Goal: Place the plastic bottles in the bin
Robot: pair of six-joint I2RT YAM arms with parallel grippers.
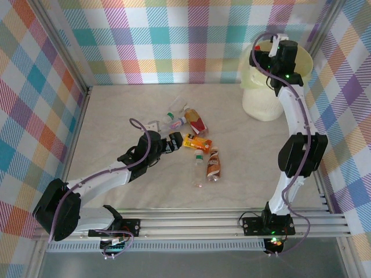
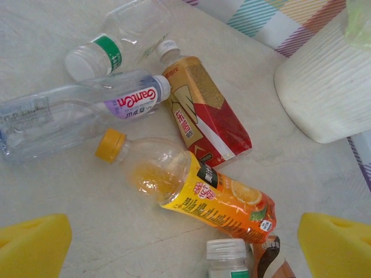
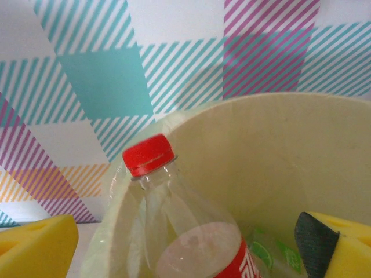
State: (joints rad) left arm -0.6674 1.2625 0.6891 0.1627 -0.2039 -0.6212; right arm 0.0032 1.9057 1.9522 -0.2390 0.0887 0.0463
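While the right claw hangs over the mouth of the bin, the step in hand appears to be the release of a red-capped bottle.

1. Release. The right wrist view shows both yellow pads set wide apart, with the bottle between them and touching neither. The bottle stands tilted inside the bin, its cap near the rim.
2. Withdrawal. Raise the claw straight up with the pads apart. A sideways pull could catch the bottle neck or the rolled rim.
3. Next pick. The left claw hovers above the cluster on the worktop, its pads also wide apart and holding nothing. The orange-label bottle lies nearest, between the pads. It touches the red-and-gold bottle, so close across the body of the orange one only.

Several bottles remain on the worktop, among them a clear bottle with a purple label, so the task looks far from complete.

Pose. The right arm stands tall, bent at the elbow, with the wrist over the bin. The left arm reaches low and diagonally across the worktop, with the claw pointing mostly sideways toward the bottles.
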